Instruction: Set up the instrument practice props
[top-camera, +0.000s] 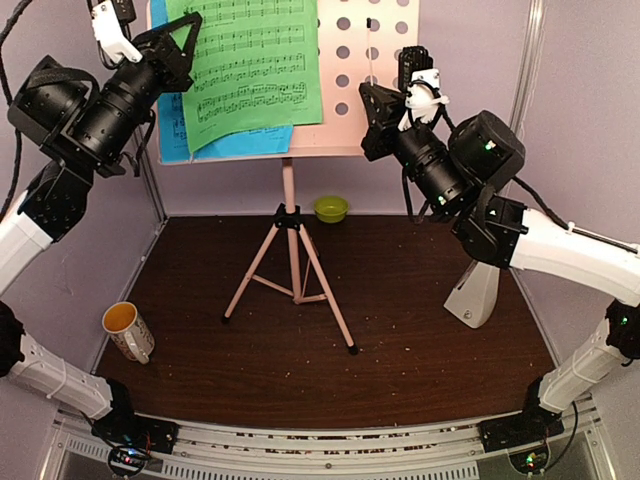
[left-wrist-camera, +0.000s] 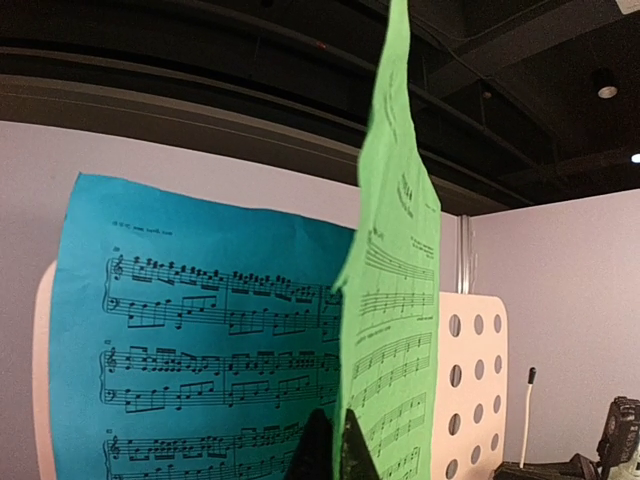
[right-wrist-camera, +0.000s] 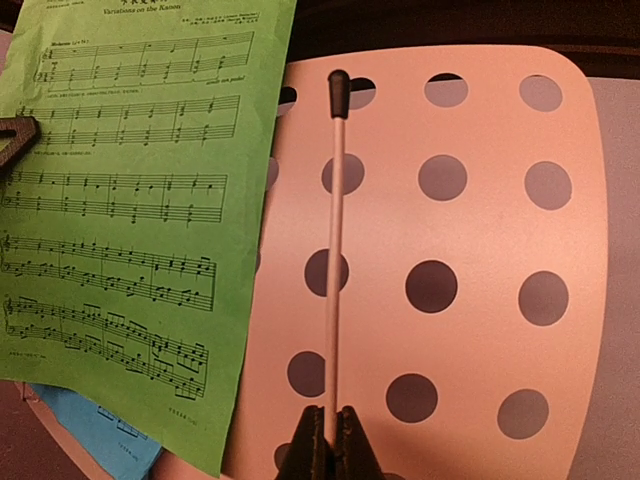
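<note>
The pink perforated music stand (top-camera: 385, 60) stands on tripod legs at the back of the table. A blue sheet (top-camera: 172, 135) rests on its desk with a green sheet (top-camera: 262, 65) lying over it. My left gripper (top-camera: 190, 30) is shut on the green sheet's left edge (left-wrist-camera: 400, 300), the paper pinched between the fingertips (left-wrist-camera: 335, 445). My right gripper (top-camera: 372, 92) is shut on a thin white stick with a black tip (right-wrist-camera: 335, 230), held upright against the stand's bare right half (right-wrist-camera: 470, 220). The white metronome (top-camera: 478, 295) stands at the right, partly behind my right arm.
A white mug with yellow inside (top-camera: 128, 330) sits at the table's front left. A small lime-green bowl (top-camera: 331, 208) is behind the tripod by the back wall. Side walls close in on both sides.
</note>
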